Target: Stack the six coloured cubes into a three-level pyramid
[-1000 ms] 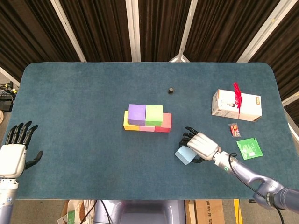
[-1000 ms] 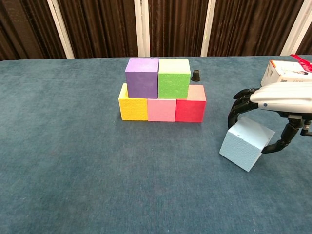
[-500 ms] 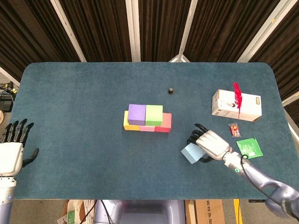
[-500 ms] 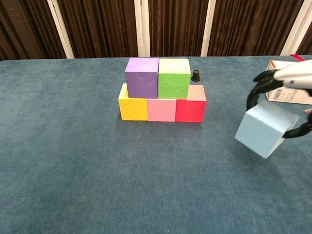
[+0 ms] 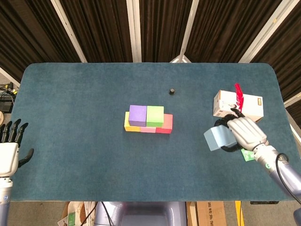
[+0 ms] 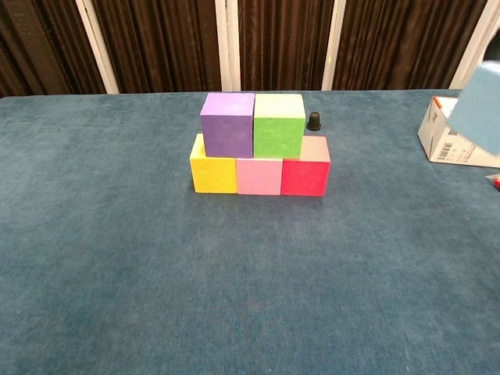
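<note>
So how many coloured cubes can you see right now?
6. Yellow cube, pink cube and red cube sit in a row on the table; purple cube and green cube sit on them; the blue cube is in the right hand.

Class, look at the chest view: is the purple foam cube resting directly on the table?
No, the purple foam cube sits on the bottom row of cubes.

White box [image 6: 457, 144]: barcode-style printed label on its side, characters too small to read. Green packet [image 5: 248, 154]: printing illegible. No other text, brand, number or sign is readable anywhere.
</note>
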{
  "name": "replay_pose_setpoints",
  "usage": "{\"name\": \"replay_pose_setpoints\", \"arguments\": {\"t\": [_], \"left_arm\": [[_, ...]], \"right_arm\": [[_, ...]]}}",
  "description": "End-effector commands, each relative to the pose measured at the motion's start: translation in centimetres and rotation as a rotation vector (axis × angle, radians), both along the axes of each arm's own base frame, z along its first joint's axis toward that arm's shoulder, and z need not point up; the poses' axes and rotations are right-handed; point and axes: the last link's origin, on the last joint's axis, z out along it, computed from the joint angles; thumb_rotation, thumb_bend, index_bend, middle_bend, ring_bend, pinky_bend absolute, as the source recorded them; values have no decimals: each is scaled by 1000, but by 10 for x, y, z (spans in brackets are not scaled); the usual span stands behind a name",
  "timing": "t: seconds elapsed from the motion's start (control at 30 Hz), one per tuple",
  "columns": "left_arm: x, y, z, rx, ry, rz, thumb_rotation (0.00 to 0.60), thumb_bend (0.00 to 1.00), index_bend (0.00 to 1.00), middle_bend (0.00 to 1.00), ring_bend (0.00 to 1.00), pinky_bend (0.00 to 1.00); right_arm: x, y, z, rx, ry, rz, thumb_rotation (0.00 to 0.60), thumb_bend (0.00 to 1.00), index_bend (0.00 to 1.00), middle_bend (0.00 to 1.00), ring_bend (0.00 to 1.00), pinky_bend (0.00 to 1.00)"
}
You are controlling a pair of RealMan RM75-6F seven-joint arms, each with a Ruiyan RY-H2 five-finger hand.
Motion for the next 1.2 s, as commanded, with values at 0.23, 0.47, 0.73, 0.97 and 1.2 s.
{"name": "replay_pose_setpoints", "arguments": {"t": [0.23, 0.47, 0.73, 0.97, 1.2], "left_arm": [[-3, 7, -4, 7, 50, 29, 600, 366, 128, 43, 0, 0], [-8, 10, -1, 48, 69, 68, 600, 366, 128, 42, 0, 0], [-13, 18, -4, 73, 120, 94, 600, 367, 128, 42, 0, 0], [-18, 26, -5, 73, 145, 108, 600, 370, 128, 42, 0, 0], [-18, 28, -12, 30, 141, 98, 600, 370, 124, 41, 0, 0]], "right_arm": [[96, -36, 0, -142, 49, -37, 600, 337, 432, 413, 233, 0], [145, -56, -31, -195, 107, -149, 600, 349, 432, 413, 239, 0], [182, -77, -68, -162, 85, -314, 600, 350, 432, 413, 239, 0], [195, -93, -81, -235, 154, -387, 600, 351, 432, 413, 245, 0], [210, -95, -87, -253, 118, -402, 600, 353, 432, 412, 248, 0]]}}
